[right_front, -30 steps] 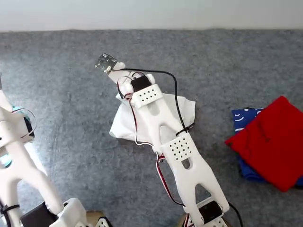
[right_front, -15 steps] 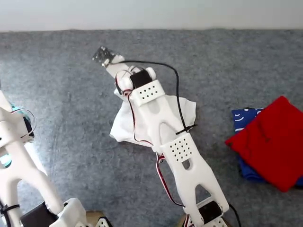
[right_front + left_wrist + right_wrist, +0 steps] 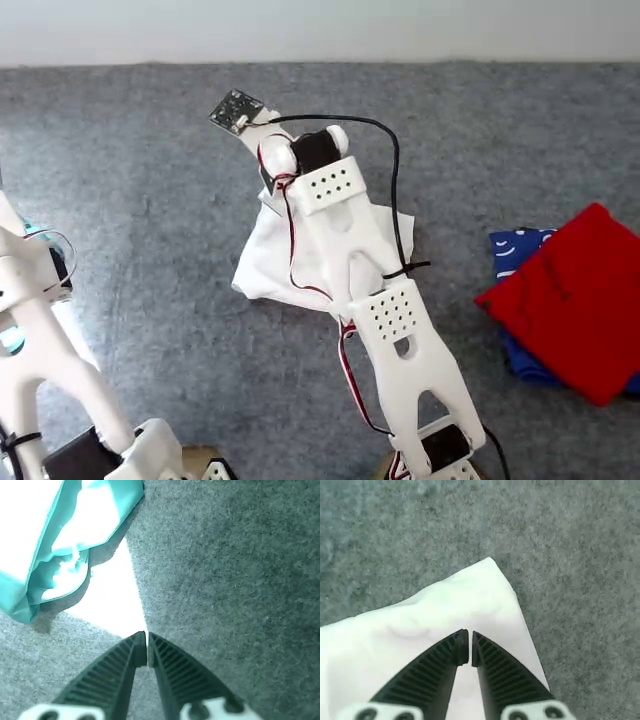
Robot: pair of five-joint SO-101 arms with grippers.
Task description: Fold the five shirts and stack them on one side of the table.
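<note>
Print: white marks on the blue shirt point(image 3: 515, 250), too small to read. White shirt point(image 3: 262, 262) lies folded fairly flat mid-table on grey felt point(image 3: 150, 190), partly under the right arm point(image 3: 345, 235). Right gripper point(image 3: 466, 647) hangs over the white shirt just inside its pointed corner, jaws pressed together; cannot tell if the tips touch the cloth. Red shirt point(image 3: 575, 300) sits folded well apart from the white shirt on the right arm's side, stacked on the blue shirt, which sticks out at the stack's nearer edge. Bare felt lies open between the white shirt and that stack, and from the white shirt to the pale wall point(image 3: 320, 30) at the table's far edge. Left arm point(image 3: 40, 340) stands well apart from the white shirt on the opposite side. Left gripper point(image 3: 148, 650) has jaws pressed together over felt, tips at the point of a bright white patch point(image 3: 112, 600), cannot tell what it is; teal shirt point(image 3: 65, 535) lies bunched just beside that patch.
</note>
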